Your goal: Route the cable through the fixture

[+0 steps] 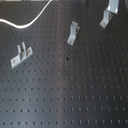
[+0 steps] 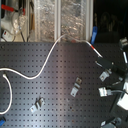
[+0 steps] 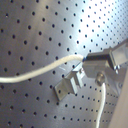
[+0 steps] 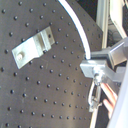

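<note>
Tool (image 3: 86,59) closed partway along the white cable (image 2: 47,59), seen in the first wrist view to the right of the fixture (image 3: 70,84). Cable trailing across the perforated black table (image 2: 55,95) toward the second exterior view's left. Wider two-pronged clip (image 1: 20,54) well apart.

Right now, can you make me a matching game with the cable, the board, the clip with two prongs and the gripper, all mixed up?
Things:
1. cable
2. board
3. two-prong clip
4. gripper

Descriptions:
A. black, full of holes
B. clamped partway along a cord
C. white and curvy
D. silver, near the first exterior view's left edge

Pairs: 1-C, 2-A, 3-D, 4-B
</note>
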